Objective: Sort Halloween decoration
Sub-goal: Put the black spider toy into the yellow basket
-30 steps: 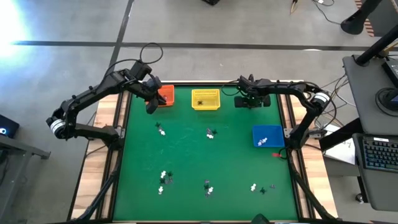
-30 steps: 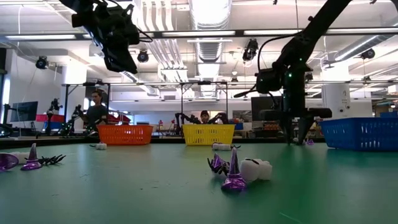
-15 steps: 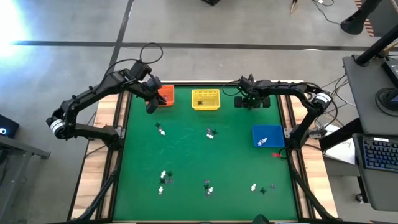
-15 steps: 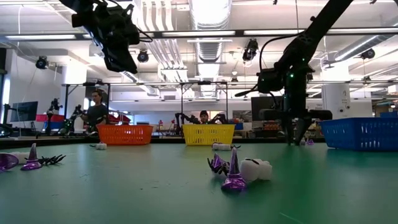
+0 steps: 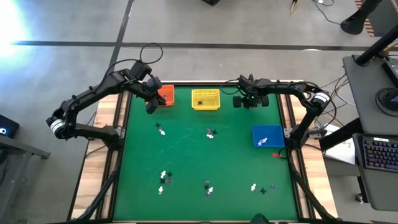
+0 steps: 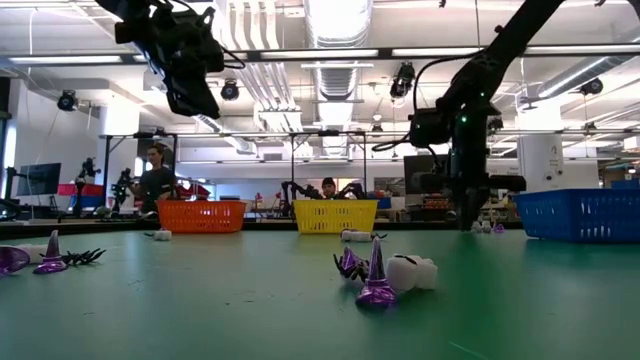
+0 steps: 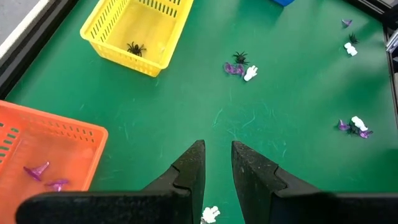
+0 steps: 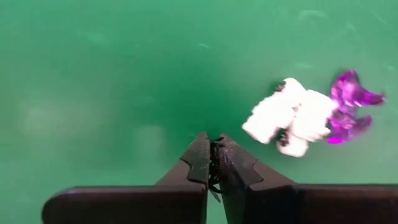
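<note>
The Halloween decoration lies over the green mat in small clusters of white, black and purple trinkets. My right gripper is at the far right of the mat, beside the yellow basket. It is shut on a tiny black trinket. A white trinket and a purple one lie on the mat next to it. My left gripper hangs high by the orange basket, narrowly open with nothing between its fingers. My right gripper pinches the tiny black trinket between its two fingers, and only thin black bits show in the seam between them. The fingers come from above and point steeply down. Whether the trinket is clear of the mat cannot be told.
The orange basket holds purple hats and the yellow basket holds a black spider. A blue basket with white trinkets stands at the right edge. In the low view people show in the room behind the table.
My right gripper has shut its fingers from wide apart onto the black trinket, staying at the same spot on the mat. The white and purple trinkets beside it have kept their place.
</note>
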Robot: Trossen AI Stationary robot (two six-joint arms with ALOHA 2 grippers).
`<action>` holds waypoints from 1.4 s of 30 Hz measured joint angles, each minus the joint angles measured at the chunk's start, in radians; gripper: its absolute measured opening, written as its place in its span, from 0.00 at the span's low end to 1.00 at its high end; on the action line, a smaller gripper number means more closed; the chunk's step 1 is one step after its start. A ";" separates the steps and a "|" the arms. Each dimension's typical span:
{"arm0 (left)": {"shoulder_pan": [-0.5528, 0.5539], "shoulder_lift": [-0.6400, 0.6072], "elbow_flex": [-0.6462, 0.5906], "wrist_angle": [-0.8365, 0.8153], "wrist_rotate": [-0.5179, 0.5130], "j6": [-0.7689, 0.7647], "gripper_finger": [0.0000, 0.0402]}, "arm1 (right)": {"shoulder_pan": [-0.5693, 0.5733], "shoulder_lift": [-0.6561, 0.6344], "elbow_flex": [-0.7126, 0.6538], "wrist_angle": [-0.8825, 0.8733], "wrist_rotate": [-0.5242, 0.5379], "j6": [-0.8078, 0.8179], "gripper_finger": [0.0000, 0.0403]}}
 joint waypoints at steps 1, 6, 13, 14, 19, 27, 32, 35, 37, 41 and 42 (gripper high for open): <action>0.000 -0.001 0.000 -0.003 0.000 0.000 0.15 | 0.002 0.000 0.013 0.004 -0.010 -0.002 0.02; 0.000 -0.003 0.000 -0.017 0.000 0.000 0.15 | 0.023 -0.004 0.074 0.007 -0.038 -0.033 0.02; 0.000 -0.005 0.000 -0.018 0.000 0.000 0.15 | 0.092 -0.003 0.193 0.017 -0.039 -0.060 0.02; 0.000 -0.005 0.000 -0.018 0.000 0.000 0.15 | 0.102 -0.002 0.210 0.025 -0.039 -0.061 0.02; 0.000 -0.005 0.000 -0.018 0.000 0.000 0.15 | 0.147 -0.002 0.276 0.095 -0.039 -0.062 0.02; 0.000 -0.005 0.000 -0.017 0.000 0.000 0.15 | 0.185 -0.002 0.302 0.167 -0.036 -0.061 0.02; 0.000 -0.005 0.000 -0.013 0.000 0.000 0.15 | 0.227 0.032 0.302 0.239 -0.043 -0.036 0.02; 0.000 -0.005 0.000 -0.008 0.000 0.000 0.15 | 0.250 0.071 0.302 0.274 -0.062 -0.034 0.02; 0.000 -0.005 0.000 -0.008 0.000 0.000 0.15 | 0.261 0.094 0.301 0.279 -0.061 -0.033 0.02; 0.000 -0.005 0.000 -0.008 0.000 0.000 0.15 | 0.267 0.112 0.301 0.300 -0.058 -0.034 0.02; 0.000 -0.005 0.000 -0.008 0.000 0.000 0.15 | 0.266 0.114 0.301 0.305 -0.064 -0.035 0.02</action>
